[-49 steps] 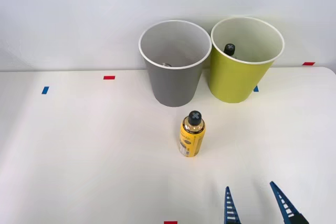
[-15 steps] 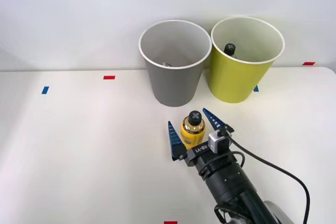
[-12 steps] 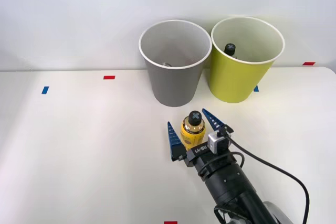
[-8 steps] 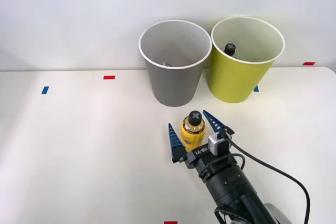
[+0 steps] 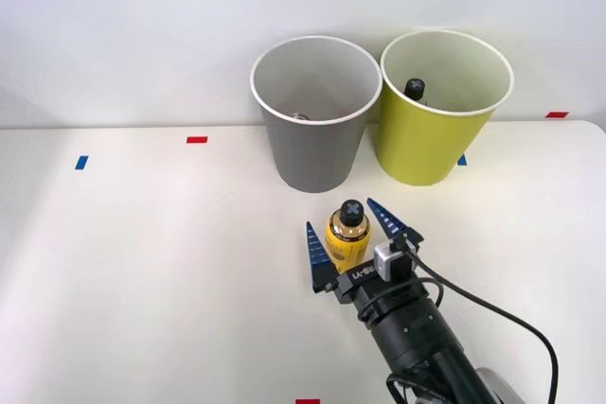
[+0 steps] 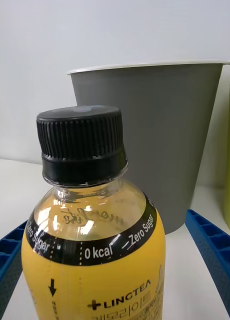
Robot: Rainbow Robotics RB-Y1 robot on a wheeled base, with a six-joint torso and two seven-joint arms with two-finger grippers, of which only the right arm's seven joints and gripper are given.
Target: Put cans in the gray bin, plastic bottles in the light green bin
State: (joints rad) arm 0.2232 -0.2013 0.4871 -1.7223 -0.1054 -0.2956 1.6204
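A glossy yellow plastic bottle (image 5: 347, 240) with a ribbed black screw cap stands upright on the smooth white bench (image 5: 142, 262), just in front of the tapered gray bin (image 5: 313, 130). The right tool (image 5: 351, 241) straddles it, ribbed blue fingers (image 6: 212, 255) spread wide on either side. The lime light green bin (image 5: 436, 134) beside the gray one holds another black-capped bottle (image 5: 414, 90).
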